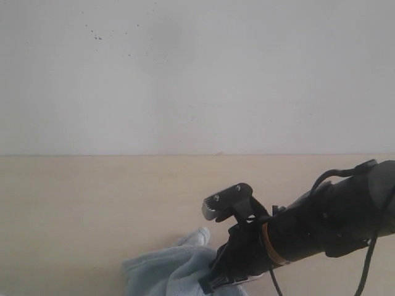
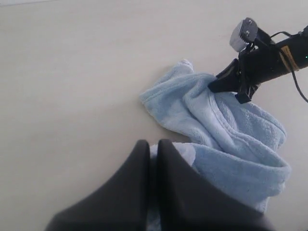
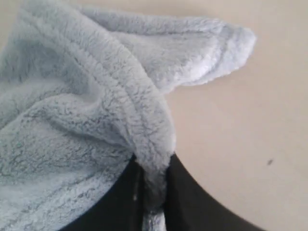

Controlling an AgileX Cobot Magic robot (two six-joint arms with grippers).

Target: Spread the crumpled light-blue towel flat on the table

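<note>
The towel [image 1: 166, 271] lies in a crumpled heap at the lower middle of the exterior view, on the table [image 1: 74, 203]; no part looks flattened yet. The right gripper [image 3: 153, 168] is clamped on a hemmed fold. The left gripper [image 2: 153, 147] is closed but empty. Pulling it apart and laying it flat are not yet done.

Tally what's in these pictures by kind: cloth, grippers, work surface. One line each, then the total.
towel, light blue, crumpled: 1
grippers, black: 2, the left gripper and the right gripper, only the right one closed on a fold of the cloth
table, pale beige: 1
Total: 4
</note>
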